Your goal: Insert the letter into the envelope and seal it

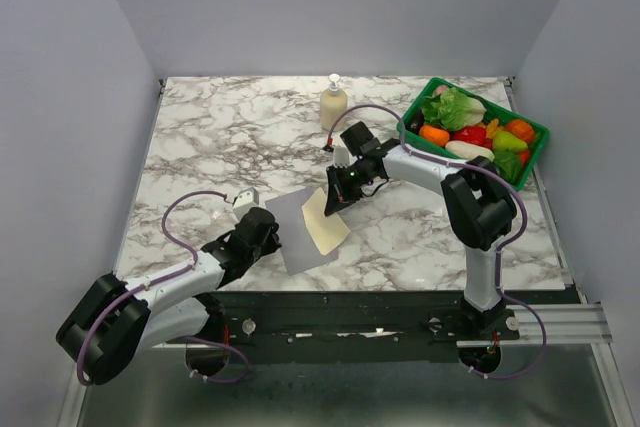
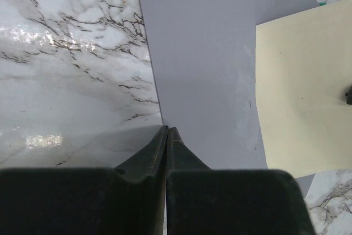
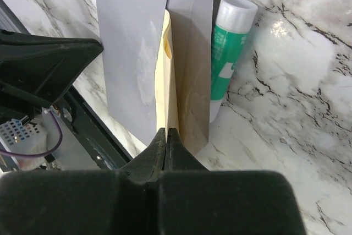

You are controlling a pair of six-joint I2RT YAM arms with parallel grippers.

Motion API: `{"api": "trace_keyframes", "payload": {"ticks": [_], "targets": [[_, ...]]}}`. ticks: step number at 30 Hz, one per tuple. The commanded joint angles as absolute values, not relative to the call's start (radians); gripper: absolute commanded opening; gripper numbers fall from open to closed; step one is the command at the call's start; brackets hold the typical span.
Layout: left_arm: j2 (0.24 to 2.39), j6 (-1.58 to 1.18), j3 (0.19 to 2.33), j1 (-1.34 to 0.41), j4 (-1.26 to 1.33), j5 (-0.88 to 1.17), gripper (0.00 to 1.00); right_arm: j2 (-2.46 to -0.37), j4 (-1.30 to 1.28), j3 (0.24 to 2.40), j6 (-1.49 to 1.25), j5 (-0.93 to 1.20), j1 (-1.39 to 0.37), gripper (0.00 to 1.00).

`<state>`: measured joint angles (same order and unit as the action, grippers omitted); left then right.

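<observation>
The task is at an early stage: the letter [image 1: 326,223] is not in the envelope [image 1: 296,237] yet. In the top view both sit low in the centre of the frame on the table [image 1: 200,137]. The cream sheet lies askew over the envelope's right part and sticks out past its right edge. It is on the envelope, not in it.

The right gripper [image 3: 166,133] has its jaws fully closed on the letter's edge. In its wrist view the sheet runs up the middle of the frame from the fingertips and is lifted a little at that end.

The left gripper [image 2: 167,131] has its jaws fully closed, with the tips at the envelope's left edge. I cannot tell whether it pinches the paper or only presses it down.

A glue stick [image 3: 230,53] lies just right of the envelope in the right wrist view.

The pocket still has to be opened, the letter slid in, and the flap folded and sealed. Whether the flap is open now I cannot tell.
</observation>
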<state>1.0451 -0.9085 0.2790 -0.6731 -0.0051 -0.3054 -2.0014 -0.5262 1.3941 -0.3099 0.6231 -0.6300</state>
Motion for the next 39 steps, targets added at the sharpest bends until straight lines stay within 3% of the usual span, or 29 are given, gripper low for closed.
{"api": "trace_keyframes", "payload": {"ticks": [1, 24, 39], "targets": [[1.058, -0.899, 0.282, -0.669, -0.043, -0.328, 0.1, -2.02, -0.494, 1.374, -0.288, 0.657, -0.64, 0.01], [1.058, -0.902, 0.284, -0.669, -0.048, -0.333, 0.07, -2.028, -0.58, 1.448, -0.278, 0.552, -0.64, 0.01], [1.074, -0.896, 0.291, -0.669, -0.043, -0.336, 0.07, -2.068, -0.649, 1.503, -0.198, 0.653, -0.64, 0.01]]}}
